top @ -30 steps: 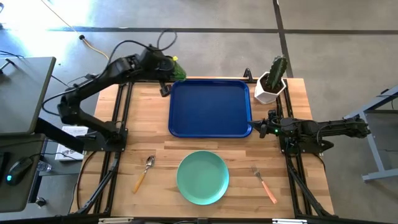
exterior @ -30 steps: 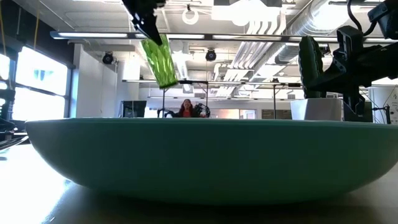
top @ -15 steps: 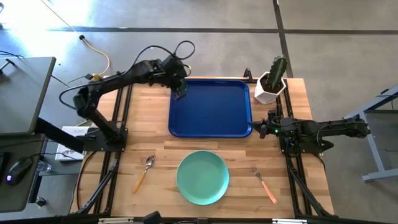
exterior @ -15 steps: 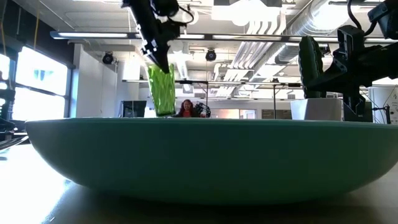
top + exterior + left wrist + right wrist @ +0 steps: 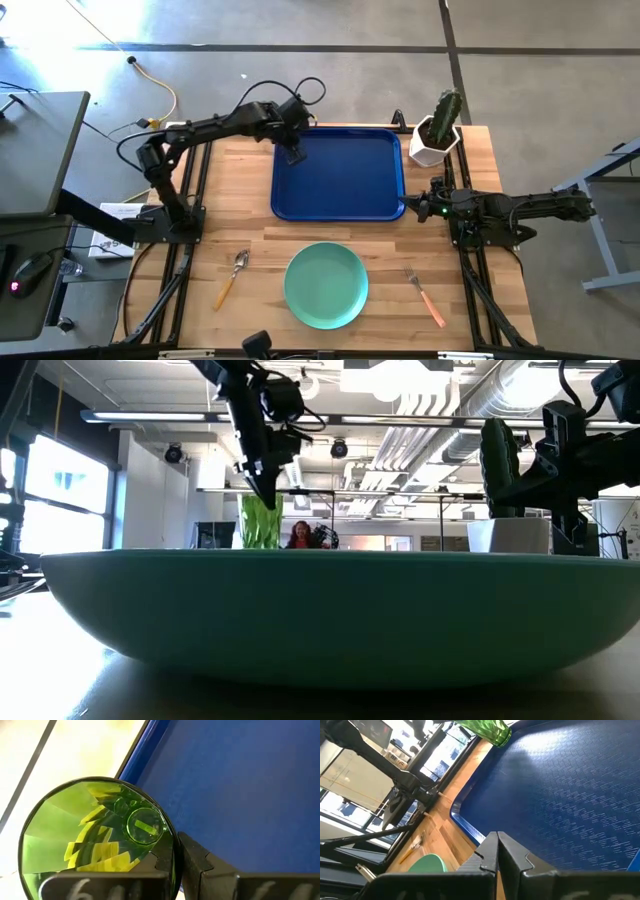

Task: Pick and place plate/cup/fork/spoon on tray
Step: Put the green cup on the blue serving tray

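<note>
The cup [image 5: 259, 522], a translucent green tumbler, hangs pinched by its rim in the left gripper [image 5: 292, 152] over the tray [image 5: 345, 190], near the tray's ten o'clock corner, apparently about to be set down first while that corner lies bare. The left wrist view looks straight down into the tumbler's mouth, one finger [image 5: 200, 865] against its wall and the blue tray floor below; whether its base has touched down cannot be told. The low view alone shows it upright, seen over the rim of the plate [image 5: 330, 610], which fills the foreground. From above, the plate sits at the table's six o'clock, the spoon [image 5: 232, 276] at seven and the fork [image 5: 425, 294] at five, all off the tray. The right gripper [image 5: 428, 207] waits clamped empty at the tray's four o'clock corner, near a potted cactus [image 5: 438, 128].
</note>
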{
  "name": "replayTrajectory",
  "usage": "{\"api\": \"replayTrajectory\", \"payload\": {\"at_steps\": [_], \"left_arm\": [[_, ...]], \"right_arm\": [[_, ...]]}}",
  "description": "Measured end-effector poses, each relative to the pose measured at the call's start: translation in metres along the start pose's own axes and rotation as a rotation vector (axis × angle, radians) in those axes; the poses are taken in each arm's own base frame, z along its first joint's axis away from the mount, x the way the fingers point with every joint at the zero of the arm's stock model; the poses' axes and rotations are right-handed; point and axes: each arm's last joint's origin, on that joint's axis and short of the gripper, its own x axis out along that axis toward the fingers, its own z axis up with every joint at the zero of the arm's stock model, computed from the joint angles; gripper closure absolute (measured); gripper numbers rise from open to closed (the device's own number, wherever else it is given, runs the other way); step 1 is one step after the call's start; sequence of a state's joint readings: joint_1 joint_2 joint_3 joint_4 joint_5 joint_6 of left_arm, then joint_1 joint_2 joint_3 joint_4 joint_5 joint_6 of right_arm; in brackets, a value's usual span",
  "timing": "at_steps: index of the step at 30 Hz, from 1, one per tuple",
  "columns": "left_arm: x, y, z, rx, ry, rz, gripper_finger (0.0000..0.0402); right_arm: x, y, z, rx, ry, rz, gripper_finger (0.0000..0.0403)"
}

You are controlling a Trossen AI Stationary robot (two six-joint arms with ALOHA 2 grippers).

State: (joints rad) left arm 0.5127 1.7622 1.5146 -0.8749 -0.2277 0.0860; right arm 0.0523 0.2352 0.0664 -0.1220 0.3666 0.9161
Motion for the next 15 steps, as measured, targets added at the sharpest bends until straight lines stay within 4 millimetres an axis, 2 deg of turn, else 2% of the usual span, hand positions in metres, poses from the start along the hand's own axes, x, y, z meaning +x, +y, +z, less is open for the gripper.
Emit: {"api": "replayTrajectory", "payload": {"at_steps": [8, 15], "left_arm": [[0.016, 0.0, 0.001, -0.01, 0.025, -0.007, 0.0397], [0.019, 0.008, 0.0, -0.043, 0.03, -0.029, 0.0396]], "right_arm": [[0.0, 0.0, 0.0, 0.0, 0.0, 0.0, 0.0402], [0.0, 0.0, 0.0, 0.0, 0.0, 0.0, 0.0402]]}}
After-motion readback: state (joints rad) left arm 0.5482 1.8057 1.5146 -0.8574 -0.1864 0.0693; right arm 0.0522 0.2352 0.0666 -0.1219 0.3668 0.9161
